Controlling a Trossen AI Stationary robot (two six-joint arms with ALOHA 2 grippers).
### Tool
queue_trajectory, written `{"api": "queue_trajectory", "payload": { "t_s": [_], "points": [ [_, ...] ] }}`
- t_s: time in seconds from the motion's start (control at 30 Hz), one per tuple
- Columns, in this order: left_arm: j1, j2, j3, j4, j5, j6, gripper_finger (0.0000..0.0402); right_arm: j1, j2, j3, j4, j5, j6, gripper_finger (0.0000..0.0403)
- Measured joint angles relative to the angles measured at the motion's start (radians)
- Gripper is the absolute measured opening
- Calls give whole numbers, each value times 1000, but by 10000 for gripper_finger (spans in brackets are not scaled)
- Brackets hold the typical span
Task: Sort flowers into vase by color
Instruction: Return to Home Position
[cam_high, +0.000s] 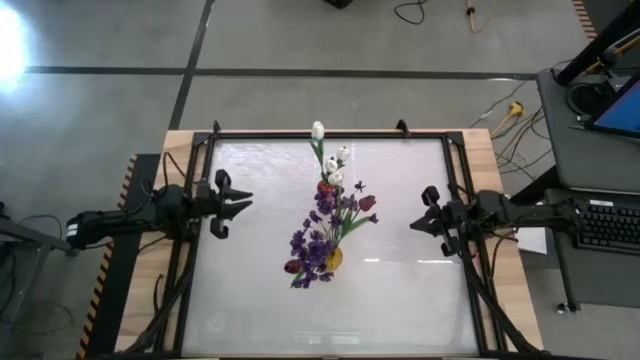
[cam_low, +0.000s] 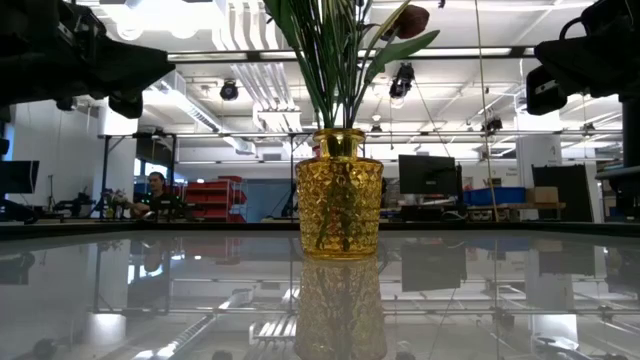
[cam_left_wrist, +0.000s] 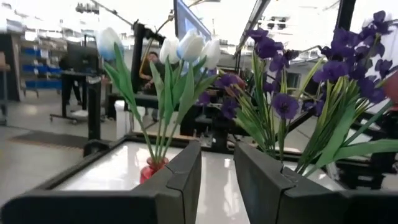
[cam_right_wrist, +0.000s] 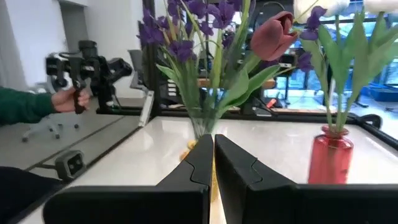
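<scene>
From above, the yellow vase (cam_high: 333, 258) of purple flowers (cam_high: 318, 245) stands midway between your left gripper (cam_high: 236, 205) and right gripper (cam_high: 424, 210) on the white table (cam_high: 400, 295). The low view crops the blooms, with a workshop behind. Left wrist: fingers parted, empty. Right wrist: fingers together, empty.

Glossy white table (cam_high: 400, 300) here, black-framed, wood showing along its sides. Two vases stand on it near the middle: a yellow vase (cam_low: 339, 208) and a red vase (cam_right_wrist: 330, 155), apart.
</scene>
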Motion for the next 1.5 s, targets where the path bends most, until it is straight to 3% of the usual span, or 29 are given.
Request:
{"api": "queue_trajectory", "payload": {
  "t_s": [0.1, 0.27, 0.4, 0.47, 0.63, 0.87, 1.03, 1.5],
  "points": [
    [0, 1, 0, 6, -16, 53, 85, 0, 17, 0, -16, 42, -30, 9],
    [0, 1, 1, -26, -27, 51, 85, 0, 50, 0, -40, 200, -1, 9],
    [0, 1, -1, -184, -153, 10, 85, 0, 81, 0, -54, 279, 13, 9],
    [-1, 5, -1, -214, -174, 20, 85, 0, 93, 0, -53, 281, 24, 9],
    [-7, -9, -1, -208, -101, 85, 85, 0, 116, 0, -53, 283, 54, 9],
    [-7, -44, -1, -270, -118, 178, 85, 0, 122, 0, -52, 283, 54, 9],
    [-7, -52, -1, -287, -72, 181, 85, 0, 123, 0, -52, 283, 54, 9],
    [-6, -11, -1, -290, -76, 181, 85, 0, 122, 0, -51, 283, 54, 9]
  ]
}}
